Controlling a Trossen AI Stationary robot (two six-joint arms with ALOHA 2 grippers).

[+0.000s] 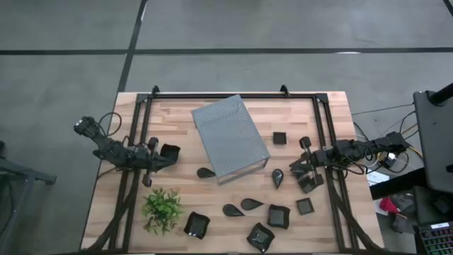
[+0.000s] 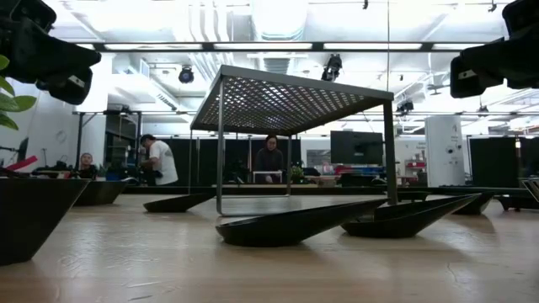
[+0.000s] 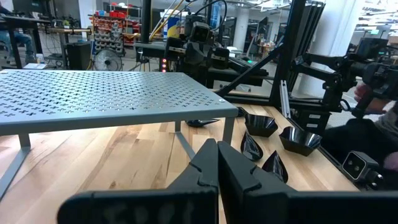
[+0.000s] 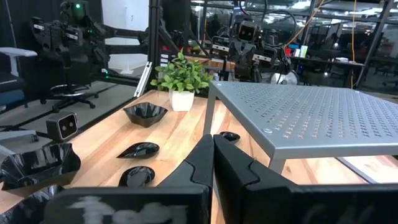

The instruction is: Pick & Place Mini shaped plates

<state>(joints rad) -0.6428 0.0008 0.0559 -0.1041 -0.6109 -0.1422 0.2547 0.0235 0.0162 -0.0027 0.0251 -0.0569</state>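
Both pincers have their fingers pressed together and grip nothing. The left pincer [image 3: 217,168] hangs above the worktop [image 1: 184,113] just left of the grey perforated box [image 1: 230,138], pointing toward it, with one square plate [image 1: 170,151] right beside its tip. The right pincer [image 4: 212,163] hovers right of the box, near a square plate [image 1: 309,183] and a teardrop plate [image 1: 277,177]. My judgement is that both arms are poised at start height, neither committed to a pick.

The other mini shaped plates lie loose around the box: one small square [image 1: 279,137] to its right, a leaf dish [image 1: 206,172] at its front left corner, and a scatter in front, toward the green plant [image 1: 163,207]. They look spread out so each can be reached separately.
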